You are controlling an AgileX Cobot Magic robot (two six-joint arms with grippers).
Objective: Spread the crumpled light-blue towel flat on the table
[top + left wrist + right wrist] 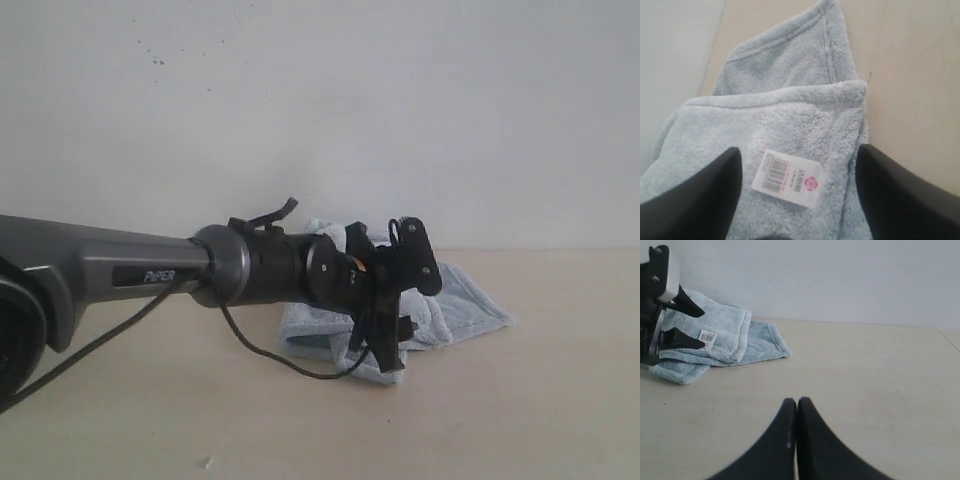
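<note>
The light-blue towel (458, 302) lies folded and bunched on the beige table (520, 400), close to the wall. My left gripper (400, 300) hangs open just above it. In the left wrist view the towel (790, 110) fills much of the frame, and its white barcode tag (790, 177) lies between the two spread fingers of the left gripper (797, 152); nothing is gripped. The right wrist view shows the towel (725, 335), its tag (707, 337) and the left gripper (703, 330) far off. My right gripper (797, 402) is shut and empty over bare table (865, 370).
A white speckled wall (320, 100) rises directly behind the towel. A black cable (280, 360) droops from the left arm and loops back up to the left gripper in front of the towel. The right arm does not show in the exterior view.
</note>
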